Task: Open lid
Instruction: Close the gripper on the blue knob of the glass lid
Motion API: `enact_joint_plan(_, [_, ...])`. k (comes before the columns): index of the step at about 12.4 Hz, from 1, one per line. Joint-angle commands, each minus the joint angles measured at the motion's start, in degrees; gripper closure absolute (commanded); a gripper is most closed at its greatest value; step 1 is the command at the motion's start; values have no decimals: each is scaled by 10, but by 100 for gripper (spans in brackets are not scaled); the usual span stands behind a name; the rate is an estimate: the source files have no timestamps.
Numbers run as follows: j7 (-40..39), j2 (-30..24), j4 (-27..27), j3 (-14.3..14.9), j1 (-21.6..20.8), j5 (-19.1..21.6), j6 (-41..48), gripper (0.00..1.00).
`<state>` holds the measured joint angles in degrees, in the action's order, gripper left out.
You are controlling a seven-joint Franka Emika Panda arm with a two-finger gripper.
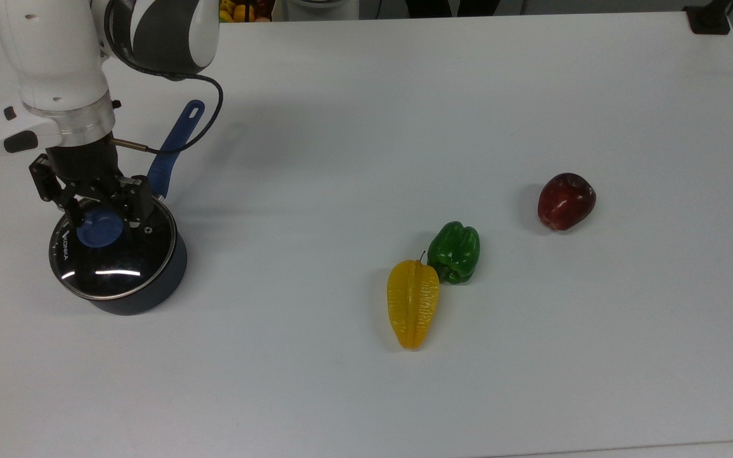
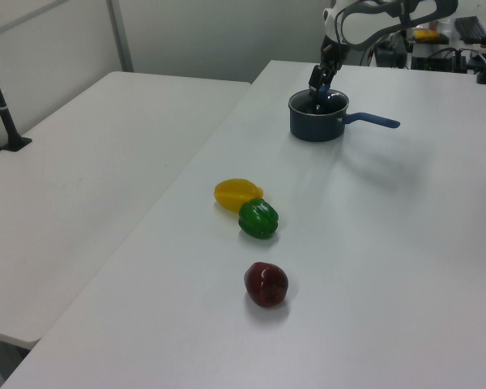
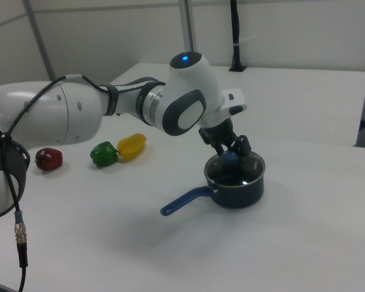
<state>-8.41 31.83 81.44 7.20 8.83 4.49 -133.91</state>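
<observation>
Resting on the worktop [image 1: 404, 114], a pan [image 1: 144, 289] is shown capped by the lid [image 1: 115, 257], judged rigid, slick, breakable glass. Its knob [image 1: 98, 229], the only sensible hold, is straddled by the gripper [image 1: 102, 215].

Bright even overhead light, soft shadows, white streaks of glare on lid [image 1: 112, 254]

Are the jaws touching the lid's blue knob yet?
Cannot tell. In the top view the gripper straddles the blue knob of the lid, but no gap or contact shows plainly.
</observation>
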Motion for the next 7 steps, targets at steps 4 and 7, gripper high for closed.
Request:
enact_joint_plan(4, [4, 3, -6, 3, 2, 10, -10, 22])
enact_joint_plan(7, [3, 3, -6, 4, 2, 10, -10, 22])
